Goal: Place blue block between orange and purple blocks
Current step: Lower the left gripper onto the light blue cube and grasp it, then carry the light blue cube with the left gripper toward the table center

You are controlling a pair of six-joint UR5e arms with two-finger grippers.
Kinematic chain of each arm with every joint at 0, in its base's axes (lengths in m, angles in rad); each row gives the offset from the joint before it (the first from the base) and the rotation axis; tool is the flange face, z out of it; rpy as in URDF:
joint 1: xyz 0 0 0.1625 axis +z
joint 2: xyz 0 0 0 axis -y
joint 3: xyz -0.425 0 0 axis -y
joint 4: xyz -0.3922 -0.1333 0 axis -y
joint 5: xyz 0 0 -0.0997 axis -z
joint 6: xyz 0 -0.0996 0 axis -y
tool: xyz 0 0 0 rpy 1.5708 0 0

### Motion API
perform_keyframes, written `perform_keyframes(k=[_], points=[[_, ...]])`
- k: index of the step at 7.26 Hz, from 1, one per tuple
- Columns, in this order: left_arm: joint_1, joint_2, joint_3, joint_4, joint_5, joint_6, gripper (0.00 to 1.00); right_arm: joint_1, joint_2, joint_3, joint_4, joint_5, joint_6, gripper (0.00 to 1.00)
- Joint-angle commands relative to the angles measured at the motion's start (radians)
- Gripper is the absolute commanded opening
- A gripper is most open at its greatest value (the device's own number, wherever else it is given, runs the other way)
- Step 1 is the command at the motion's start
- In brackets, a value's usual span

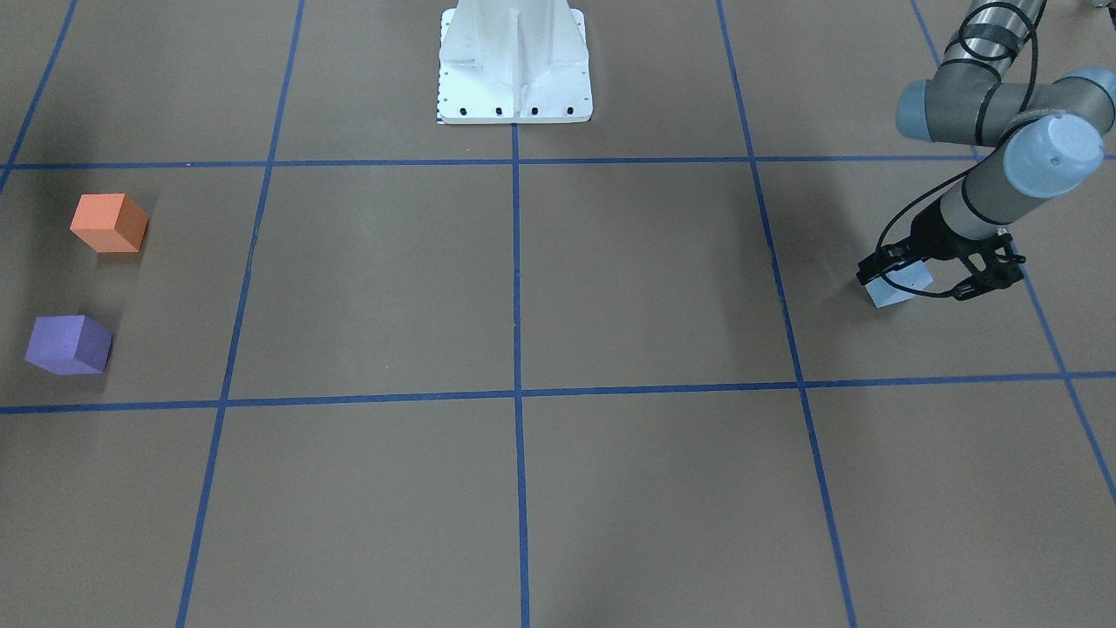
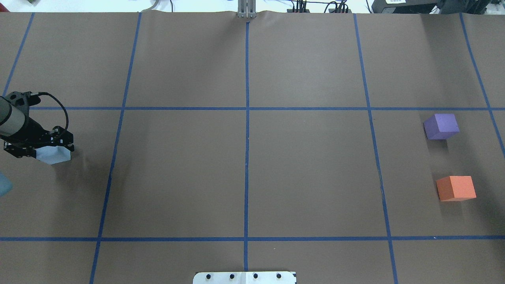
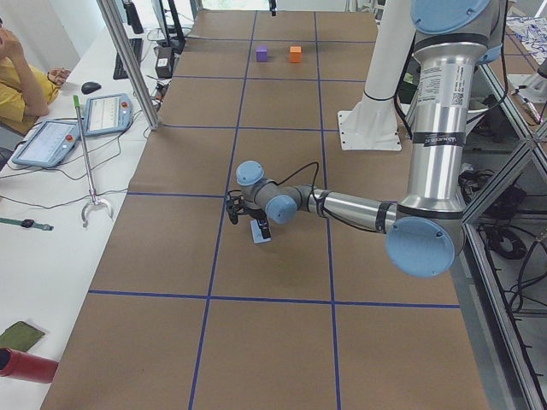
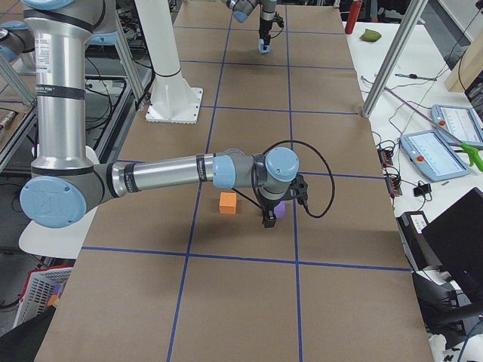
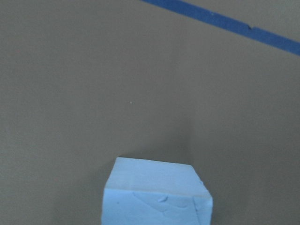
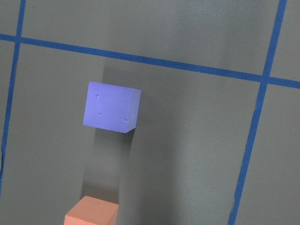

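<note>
My left tool [image 1: 889,272] is starting to close on the blue block [image 1: 902,288] - the fingers are still wide apart around its upper part and most of the block shows below them. I cannot tell whether the block touches the brown surface [image 1: 558,288] or hangs just above it. My left wrist camera shows the block's pale, slightly dented face at the bottom of its view, with bare table beyond it and a strip of blue tape [image 5: 225,22] farther off.

The block is at the end of the table on my left side. The orange block [image 1: 109,222] and the purple block [image 1: 68,344] are at the opposite end, well apart from it, with several tape-marked squares in between. Those two share one square. The orange block is nearer my white base [image 1: 514,65] and the purple one is farther out. They do not touch, and a strip of bare table lies between them.

My right tool [image 4: 268,217] hangs above that pair, over the purple block, which it partly hides in the side view. The opposite side view also shows the tip of this tool, and its fingers are apart. My right wrist camera looks down on both blocks - the whole purple one, and only the top edge of the orange one.
</note>
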Motion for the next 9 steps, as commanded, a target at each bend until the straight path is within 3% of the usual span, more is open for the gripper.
perform_keyframes(k=[1,2,3,6,9], points=[[0.016,-0.001,0.006,0.001,0.025,0.003,0.83,-0.004,0.0,0.002,0.002,0.008,-0.001,1.0],[0.019,-0.001,0.006,0.002,0.037,-0.003,0.52,-0.004,0.001,0.005,0.002,0.009,-0.001,1.0],[0.019,-0.003,-0.005,0.008,0.032,-0.006,0.01,-0.005,0.001,0.007,0.003,0.006,-0.006,1.0],[0.022,-0.14,-0.061,0.011,0.023,-0.015,0.0,-0.01,-0.011,0.002,0.073,0.011,-0.001,1.0],[0.154,-0.346,-0.101,0.028,0.041,-0.229,0.0,-0.014,-0.014,0.004,0.086,0.012,-0.001,1.0]])
